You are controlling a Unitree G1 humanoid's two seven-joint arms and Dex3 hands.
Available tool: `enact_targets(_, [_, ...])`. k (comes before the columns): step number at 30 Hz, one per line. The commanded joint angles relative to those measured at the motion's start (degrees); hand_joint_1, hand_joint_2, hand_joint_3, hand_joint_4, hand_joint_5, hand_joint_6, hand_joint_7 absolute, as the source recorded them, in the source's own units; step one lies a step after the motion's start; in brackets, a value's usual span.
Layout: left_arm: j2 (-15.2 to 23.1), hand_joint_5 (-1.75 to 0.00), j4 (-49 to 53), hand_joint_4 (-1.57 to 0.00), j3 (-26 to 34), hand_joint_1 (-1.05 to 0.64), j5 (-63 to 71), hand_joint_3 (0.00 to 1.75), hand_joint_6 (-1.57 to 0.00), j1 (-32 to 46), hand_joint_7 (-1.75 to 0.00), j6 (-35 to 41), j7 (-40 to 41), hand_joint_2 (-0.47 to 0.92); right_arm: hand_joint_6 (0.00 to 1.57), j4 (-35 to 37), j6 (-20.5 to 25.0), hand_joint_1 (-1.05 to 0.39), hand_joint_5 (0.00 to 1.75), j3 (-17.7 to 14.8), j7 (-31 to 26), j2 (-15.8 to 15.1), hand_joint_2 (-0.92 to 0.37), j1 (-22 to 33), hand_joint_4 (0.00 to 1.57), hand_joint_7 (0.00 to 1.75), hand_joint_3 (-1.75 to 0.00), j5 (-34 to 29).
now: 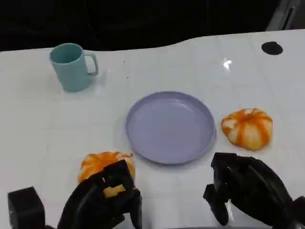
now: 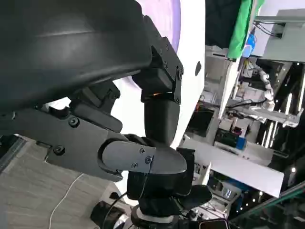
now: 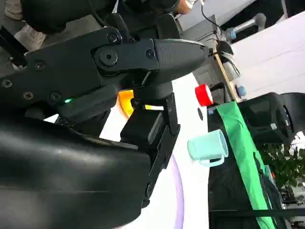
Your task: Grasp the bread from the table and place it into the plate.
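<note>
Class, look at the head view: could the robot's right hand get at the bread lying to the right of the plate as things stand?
Probably yes. The right hand hangs just short of that bread, with bare table between them and the plate off to the side.

We saw open table between the plate and the near edge; a mug stood well apart, near the far left corner.
</note>
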Motion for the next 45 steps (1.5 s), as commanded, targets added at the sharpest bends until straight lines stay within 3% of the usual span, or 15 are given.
enact_targets(1, [0.5, -1.75, -0.7, -0.92, 0.2, -0.66, -0.1, 0.23, -0.71, 0.2, -1.75, -0.4, -0.7, 0.92, 1.14, -0.2, -0.2, -0.94, 1.6, -0.2, 0.1, -0.6, -0.92, -0.2, 1.29, 1.5, -0.34, -0.1])
enact_targets(23, [0.8, -1.75, -1.3, -0.9, 0.2, -0.65, 0.8, 0.25, -0.69, 0.1, -1.75, -1.7, -0.5, 0.92, 1.12, -1.0, 0.2, -0.93, 1.62, 0.0, -0.3, -0.5, -0.92, -0.2, 1.28, 1.52, -0.35, -0.3])
enact_targets(26, [0.0, -1.75, -0.9, -0.82, 0.6, -0.63, 2.2, 0.29, -0.59, 0.0, -1.71, -4.5, 0.9, 0.92, 1.11, -0.6, -0.2, -0.93, 1.62, 0.0, -0.1, -0.3, -0.92, -0.4, 1.28, 1.52, -0.35, -0.2])
enact_targets(29, [-0.2, -1.75, -0.8, -0.6, 0.8, -0.62, 3.6, 0.27, -0.52, 0.1, -1.45, -7.3, 1.4, 0.92, 1.11, -0.9, 0.1, -0.94, 1.62, 0.2, -0.4, -0.3, -0.92, -0.2, 1.28, 1.52, -0.34, -0.3])
enact_targets(31, [-0.1, -1.7, -0.3, -0.54, 0.9, -0.64, 5.8, 0.26, -0.52, 0.0, -1.27, -11.0, 1.8, 0.92, 1.12, -1.3, 0.0, -0.94, 1.62, 0.3, -0.4, -0.4, -0.92, 0.0, 1.28, 1.53, -0.34, -0.4])
enact_targets(34, [0.4, -1.45, 1.1, -0.49, 1.1, -0.7, 11.0, 0.28, -0.46, -0.5, -0.92, -18.5, 3.6, 0.92, 1.11, -1.9, 0.0, -0.93, 1.62, 0.4, -0.4, -0.5, -0.92, 0.3, 1.28, 1.53, -0.34, -0.3])
enact_targets(37, [1.1, -1.29, 2.2, -0.49, 1.3, -0.73, 15.8, 0.3, -0.45, -1.0, -0.72, -23.9, 6.1, 0.92, 1.11, -2.2, -0.1, -0.93, 1.62, 0.4, -0.4, -0.6, -0.92, 0.4, 1.28, 1.54, -0.35, -0.4])
enact_targets(40, [3.1, -1.03, 0.4, -0.34, 1.8, -0.71, 22.3, 0.25, -0.42, -1.2, -0.41, -27.6, 9.7, 0.92, 1.11, -2.2, -0.2, -0.93, 1.62, 0.5, -0.4, -0.8, -0.92, 0.5, 1.28, 1.54, -0.36, -0.7])
enact_targets(45, [7.5, -0.92, -4.3, -0.15, 3.0, -0.64, 34.7, 0.16, -0.38, -1.8, -0.17, -30.3, 16.1, 0.92, 1.11, -2.2, -0.6, -0.94, 1.62, 0.6, -0.6, -0.7, -0.92, 0.6, 1.28, 1.54, -0.36, -1.5])
